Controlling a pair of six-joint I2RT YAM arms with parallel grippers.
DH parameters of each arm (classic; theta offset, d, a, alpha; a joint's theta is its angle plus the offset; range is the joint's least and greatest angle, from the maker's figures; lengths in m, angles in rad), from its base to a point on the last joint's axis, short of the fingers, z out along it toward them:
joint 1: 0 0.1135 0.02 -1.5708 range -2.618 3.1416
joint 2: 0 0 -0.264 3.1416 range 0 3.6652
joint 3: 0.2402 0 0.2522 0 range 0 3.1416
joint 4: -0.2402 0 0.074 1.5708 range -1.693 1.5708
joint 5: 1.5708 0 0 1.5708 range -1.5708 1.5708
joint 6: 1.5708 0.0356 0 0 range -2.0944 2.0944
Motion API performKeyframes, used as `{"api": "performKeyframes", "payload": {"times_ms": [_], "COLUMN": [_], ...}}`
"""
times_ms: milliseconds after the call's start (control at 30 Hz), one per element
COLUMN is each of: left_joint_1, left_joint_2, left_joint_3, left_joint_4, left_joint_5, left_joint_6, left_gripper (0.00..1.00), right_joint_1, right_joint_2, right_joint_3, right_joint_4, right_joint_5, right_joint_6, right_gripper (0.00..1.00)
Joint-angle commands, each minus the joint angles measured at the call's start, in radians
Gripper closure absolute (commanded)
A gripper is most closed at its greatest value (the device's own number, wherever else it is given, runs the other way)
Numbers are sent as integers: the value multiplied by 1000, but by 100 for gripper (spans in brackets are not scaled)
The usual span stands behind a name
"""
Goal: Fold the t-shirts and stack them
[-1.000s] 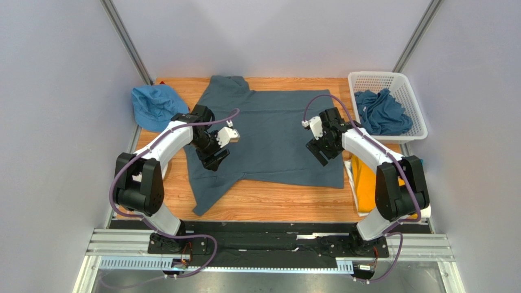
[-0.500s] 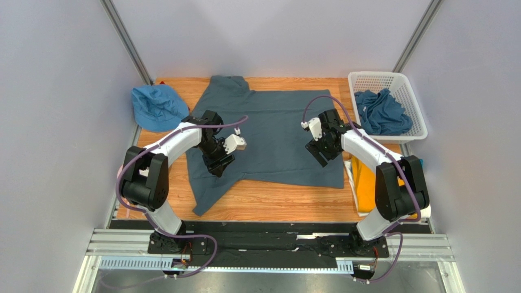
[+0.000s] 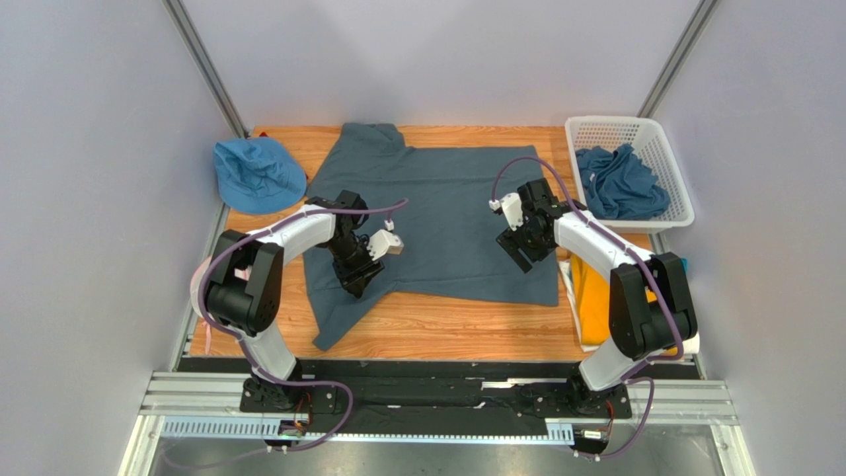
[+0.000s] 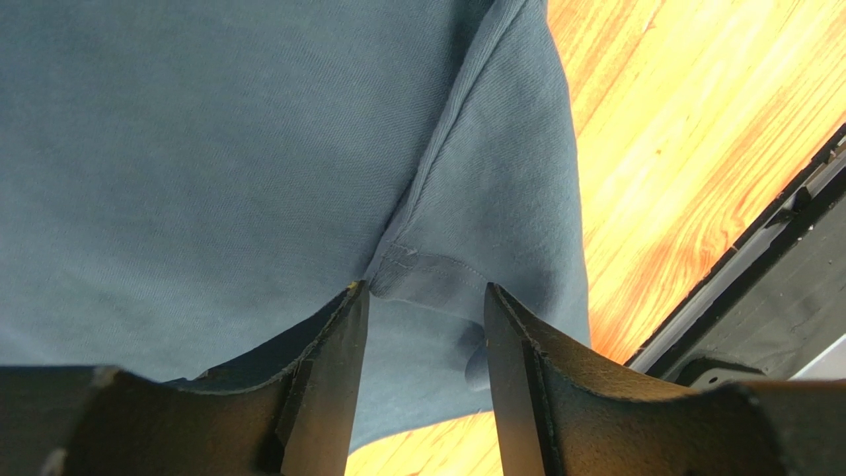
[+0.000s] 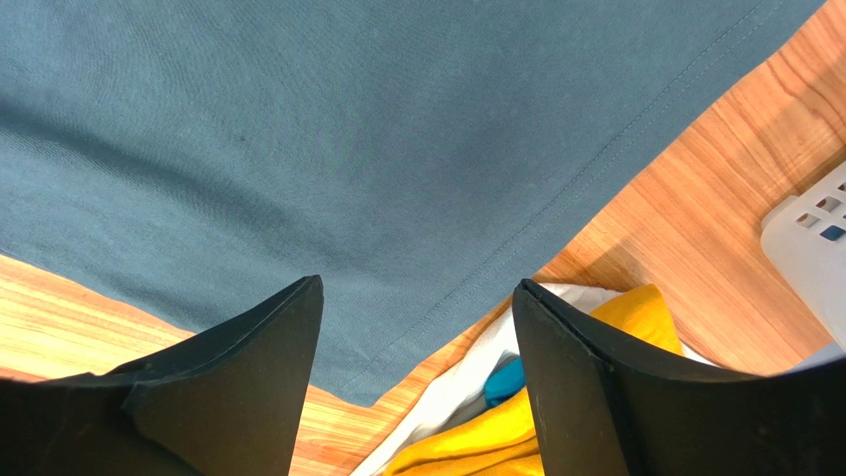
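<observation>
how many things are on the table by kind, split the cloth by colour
slate-blue t-shirt, spread flat: 1
blue cloth heap in the basket: 1 (number of pieces inside unclear)
yellow cloth: 1
white cloth: 1
bright blue cloth in that same pile: 1
blue hat: 1
white basket: 1
pale pink hat: 1
total: at least 8

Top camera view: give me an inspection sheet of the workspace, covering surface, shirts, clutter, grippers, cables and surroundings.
Surface: wooden table, plank grain.
Job's things: slate-blue t-shirt spread flat; blue shirts crumpled in white basket; yellow shirt at right edge.
Clutter: blue hat at far left corner; pale pink hat at left edge.
Grippers: left gripper open over the sleeve seam; right gripper open over the hem corner.
Cables: purple cables looped along both arms.
Surroundings: grey walls; metal rail in front.
</observation>
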Motion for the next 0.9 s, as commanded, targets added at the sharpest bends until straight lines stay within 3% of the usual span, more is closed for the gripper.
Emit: {"api": "performKeyframes", "payload": {"times_ms": [0, 433, 533, 633, 867], "left_joint_1": [-18, -24, -26, -29, -40], "left_joint_2": [12, 31, 35, 35, -1], "left_joint_3": [-1, 16, 21, 21, 18], "left_joint_4": [27, 32, 32, 32, 31], "left_joint_5": [28, 16, 14, 8, -23], "left_joint_6": [-13, -23, -26, -32, -50], "left_gripper": [46, 61, 74, 100, 100], "right_joint_1": [6, 4, 6, 6, 6], "right_joint_2": [-30, -33, -31, -33, -33], "right_joint_3": [-6, -10, -13, -15, -15], "right_joint_4": [28, 25, 22, 21, 16], "right_joint_5": [-14, -25, -28, -28, -28], "right_joint_6": [16, 19, 19, 19, 22], "right_gripper": [26, 27, 27, 27, 27]}}
